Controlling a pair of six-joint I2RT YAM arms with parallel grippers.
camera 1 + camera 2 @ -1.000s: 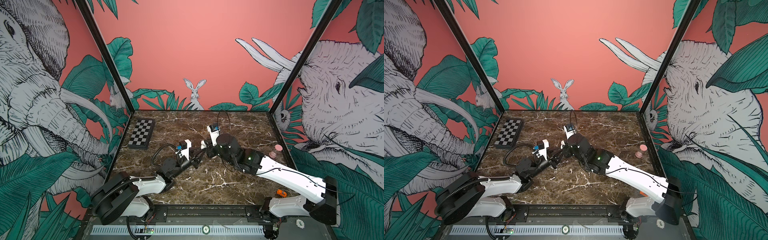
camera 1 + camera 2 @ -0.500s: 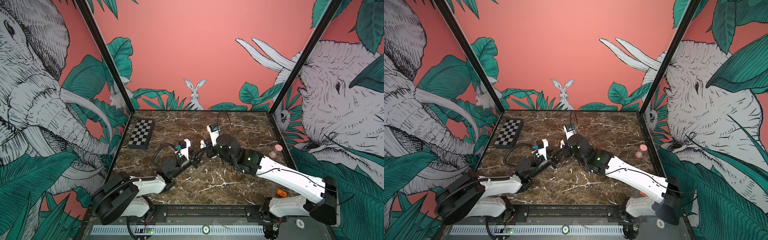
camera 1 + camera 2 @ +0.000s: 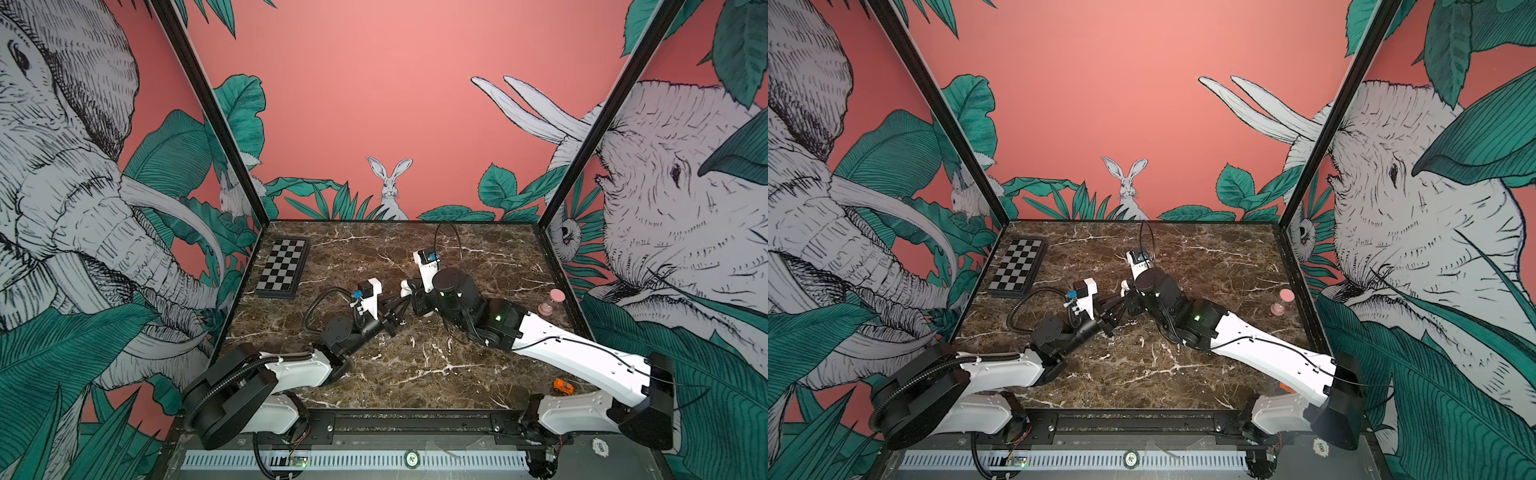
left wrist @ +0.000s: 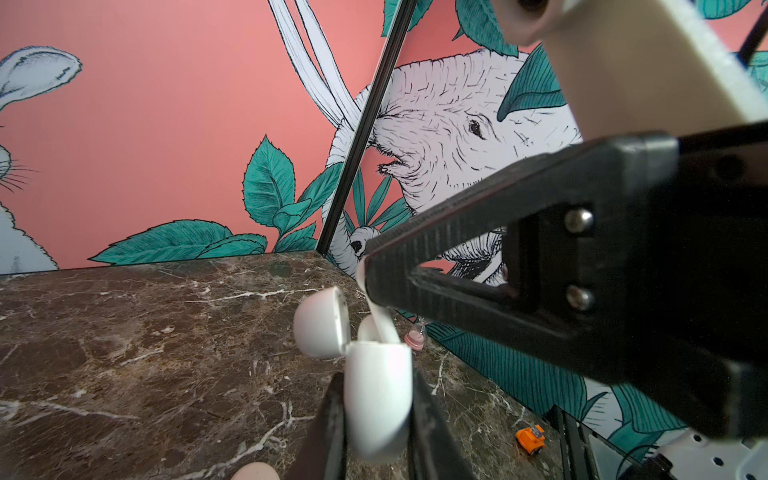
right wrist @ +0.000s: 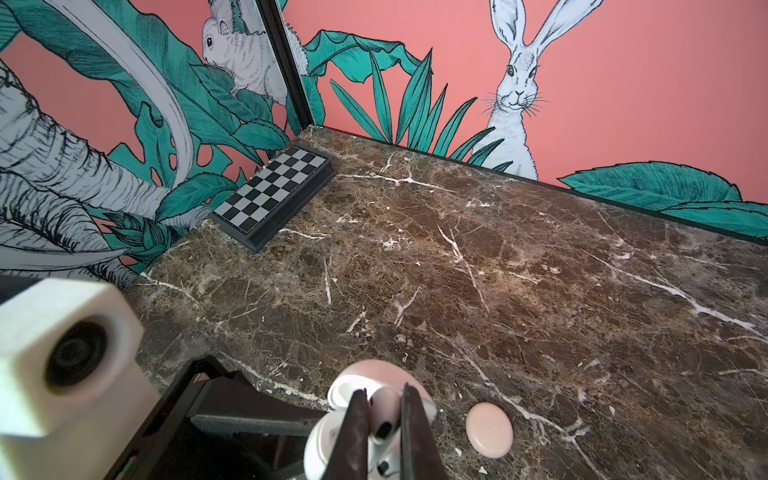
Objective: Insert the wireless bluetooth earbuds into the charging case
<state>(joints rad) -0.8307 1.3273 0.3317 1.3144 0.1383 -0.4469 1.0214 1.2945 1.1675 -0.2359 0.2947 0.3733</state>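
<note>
Two grippers meet over the middle of the marble table [image 3: 415, 374]. The left gripper [image 4: 376, 376] is closed on the white charging case [image 4: 376, 407], with one finger on each flank and the hinged lid [image 4: 318, 328] swung open. The right gripper [image 5: 383, 390] is closed on one earbud [image 5: 386, 409], pinched between both fingers directly above the case mouth. In the left wrist view the bulb sits inside the rim; whether it is fully seated cannot be determined. Clearance: at the near edge, bare marble spans the space between the two arms, with an orange toy [image 3: 563, 387] beside the right arm. A pink disc [image 5: 489, 430] lies on the marble just beside the case. A pink object [image 3: 556, 296] stands by the right edge, well apart from both grippers. A chessboard [image 3: 282, 268] lies in the far left corner, close to the side wall; the remaining far marble is bare. Orientation: the long axis of the earbud runs stem up and bulb down, leaning slightly, roughly in line with the long axis of the case. The case mouth faces the right gripper.
</note>
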